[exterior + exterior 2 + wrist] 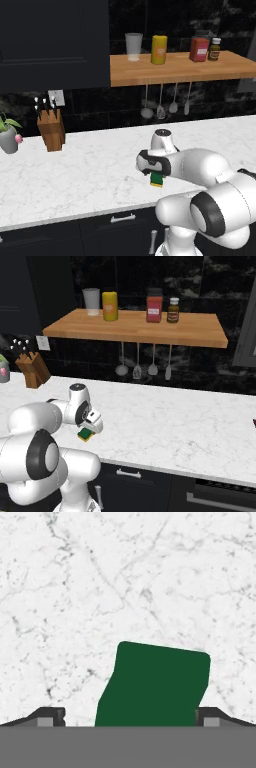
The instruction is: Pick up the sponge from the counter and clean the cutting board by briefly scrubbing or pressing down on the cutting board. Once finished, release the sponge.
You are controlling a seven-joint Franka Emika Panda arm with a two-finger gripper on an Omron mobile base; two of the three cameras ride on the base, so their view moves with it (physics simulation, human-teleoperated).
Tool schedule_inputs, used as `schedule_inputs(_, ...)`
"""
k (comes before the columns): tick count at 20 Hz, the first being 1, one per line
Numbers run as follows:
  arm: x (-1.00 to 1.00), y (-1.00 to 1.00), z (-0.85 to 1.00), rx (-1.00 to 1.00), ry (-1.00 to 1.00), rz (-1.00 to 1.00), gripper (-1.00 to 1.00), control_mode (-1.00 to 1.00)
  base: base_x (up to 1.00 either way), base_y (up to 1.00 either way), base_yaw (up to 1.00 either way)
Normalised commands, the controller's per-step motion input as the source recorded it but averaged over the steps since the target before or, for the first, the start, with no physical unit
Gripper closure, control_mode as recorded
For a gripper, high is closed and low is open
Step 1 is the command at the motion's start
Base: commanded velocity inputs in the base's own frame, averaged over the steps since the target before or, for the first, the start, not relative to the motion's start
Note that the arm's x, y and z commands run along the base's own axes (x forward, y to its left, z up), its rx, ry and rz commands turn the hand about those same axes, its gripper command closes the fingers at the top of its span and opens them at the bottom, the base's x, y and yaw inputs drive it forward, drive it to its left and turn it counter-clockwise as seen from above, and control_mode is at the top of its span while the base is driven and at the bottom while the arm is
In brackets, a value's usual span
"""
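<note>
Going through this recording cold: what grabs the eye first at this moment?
The big white arm bends low over the marble counter, its gripper open right above the green-and-yellow sponge near the front edge. Behind it, an orange-brown shelf with a cup and jars stands out against the black wall, utensils hanging beneath. A knife block sits far left.

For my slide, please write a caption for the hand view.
Open gripper poised above the green-topped sponge on the white marble counter.
</note>
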Motion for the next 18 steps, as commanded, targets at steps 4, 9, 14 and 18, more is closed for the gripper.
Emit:
schedule_inputs(4, 0.0, 0.0, -0.18, 0.01, 0.0, 0.0, -1.0, -1.0, 0.0, 0.0, 0.0)
schedule_inputs(9, 0.0, 0.0, -0.17, 0.01, 0.0, 0.0, -1.0, -1.0, 0.0, 0.0, 0.0)
schedule_inputs(14, 0.0, 0.0, -0.14, 0.0, 0.0, 0.0, -1.0, -1.0, 0.0, 0.0, 0.0)
schedule_inputs(18, 0.0, -0.02, -0.11, 0.01, 0.0, 0.0, -1.0, -1.0, 0.0, 0.0, 0.0)
